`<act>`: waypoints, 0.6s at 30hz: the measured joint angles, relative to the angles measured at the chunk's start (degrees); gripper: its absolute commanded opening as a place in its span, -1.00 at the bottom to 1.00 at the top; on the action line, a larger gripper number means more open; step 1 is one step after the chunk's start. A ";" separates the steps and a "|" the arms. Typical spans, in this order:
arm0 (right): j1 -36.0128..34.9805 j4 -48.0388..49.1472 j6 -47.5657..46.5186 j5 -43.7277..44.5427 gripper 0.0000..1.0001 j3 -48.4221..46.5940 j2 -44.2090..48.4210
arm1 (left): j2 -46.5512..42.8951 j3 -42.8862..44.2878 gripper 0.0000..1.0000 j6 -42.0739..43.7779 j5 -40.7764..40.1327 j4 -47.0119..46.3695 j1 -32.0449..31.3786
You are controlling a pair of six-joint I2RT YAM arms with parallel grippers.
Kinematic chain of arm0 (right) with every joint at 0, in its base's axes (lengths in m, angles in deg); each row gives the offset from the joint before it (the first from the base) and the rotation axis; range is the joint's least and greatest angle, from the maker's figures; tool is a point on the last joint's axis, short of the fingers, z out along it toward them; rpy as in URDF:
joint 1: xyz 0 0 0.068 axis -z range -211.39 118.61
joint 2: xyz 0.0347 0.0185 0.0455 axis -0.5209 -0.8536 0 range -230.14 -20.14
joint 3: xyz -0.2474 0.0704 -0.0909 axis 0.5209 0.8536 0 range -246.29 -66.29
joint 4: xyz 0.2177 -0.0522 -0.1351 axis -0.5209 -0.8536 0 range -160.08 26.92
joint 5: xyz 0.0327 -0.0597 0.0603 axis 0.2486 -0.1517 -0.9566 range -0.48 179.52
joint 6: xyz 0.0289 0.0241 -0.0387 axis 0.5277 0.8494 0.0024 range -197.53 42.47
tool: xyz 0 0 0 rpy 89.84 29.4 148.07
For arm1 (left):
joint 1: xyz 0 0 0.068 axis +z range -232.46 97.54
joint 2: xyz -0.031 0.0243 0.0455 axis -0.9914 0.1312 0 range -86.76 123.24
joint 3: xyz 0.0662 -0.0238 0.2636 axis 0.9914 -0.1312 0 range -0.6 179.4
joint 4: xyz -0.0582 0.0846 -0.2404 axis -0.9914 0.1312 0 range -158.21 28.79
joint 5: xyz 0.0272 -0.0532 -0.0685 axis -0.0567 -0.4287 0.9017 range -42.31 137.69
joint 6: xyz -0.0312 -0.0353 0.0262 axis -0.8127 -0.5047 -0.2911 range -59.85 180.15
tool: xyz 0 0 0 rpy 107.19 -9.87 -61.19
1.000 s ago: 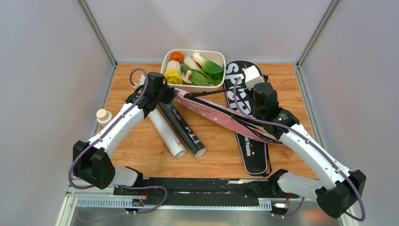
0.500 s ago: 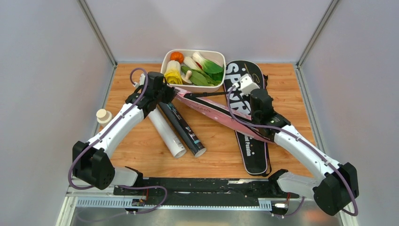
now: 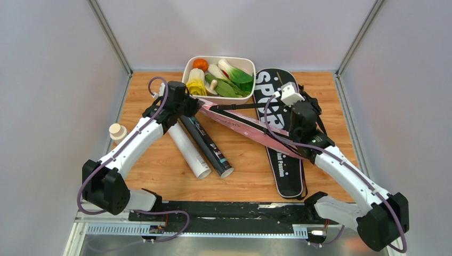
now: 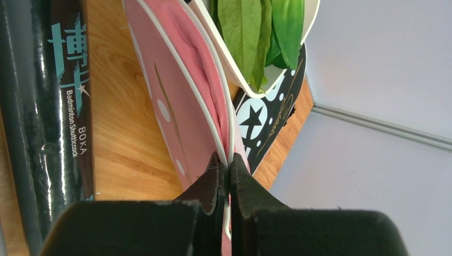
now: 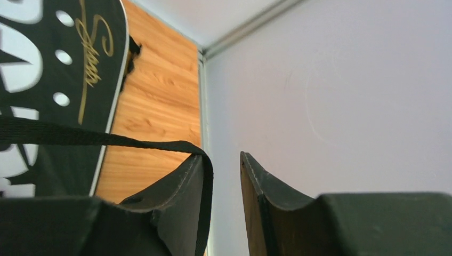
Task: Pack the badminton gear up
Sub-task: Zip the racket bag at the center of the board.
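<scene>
Two pincers at the racquet covers, in front of the white tray (image 3: 187,66).
Nearest, front-left of tray, white tube (image 3: 189,149) and black tube (image 3: 210,146) lie side by side. Just before tray, left pincer (image 4: 228,173) pinches pink cover (image 3: 250,132) edge; it crosses black cover (image 3: 290,178), right of tray. There right pincer (image 5: 221,157) is spread, black strap (image 5: 80,137) draped over one finger.

L arm (image 3: 136,136) is being held stretched from its base at 7 o'clock toward 1 o'clock. L gripper (image 4: 229,160) is being pressed tight on the pink cover (image 4: 181,101) edge, no gap betw. fingers. R arm (image 3: 341,165) is being held reaching from 5 o'clock toward 11. R gripper (image 5: 221,156) is being held w/ jaws parted, a black strap (image 5: 96,137) draped over one finger.
</scene>
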 measured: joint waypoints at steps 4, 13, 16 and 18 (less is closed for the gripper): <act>0.96 0.55 -1.60 5.14 0.11 0.52 -3.87 | 0.00 0.00 -1.00 0.35 -0.02 0.04 0.00; 4.79 -4.11 2.14 9.09 0.55 2.05 0.39 | 0.00 0.00 -1.00 0.31 0.09 0.28 0.02; 9.44 -4.85 2.71 8.70 0.57 3.06 0.61 | 0.00 0.00 -1.00 0.31 0.13 0.28 0.02; 12.44 -5.42 2.75 8.11 0.59 3.80 0.61 | 0.00 0.00 -1.00 0.28 0.26 0.31 0.07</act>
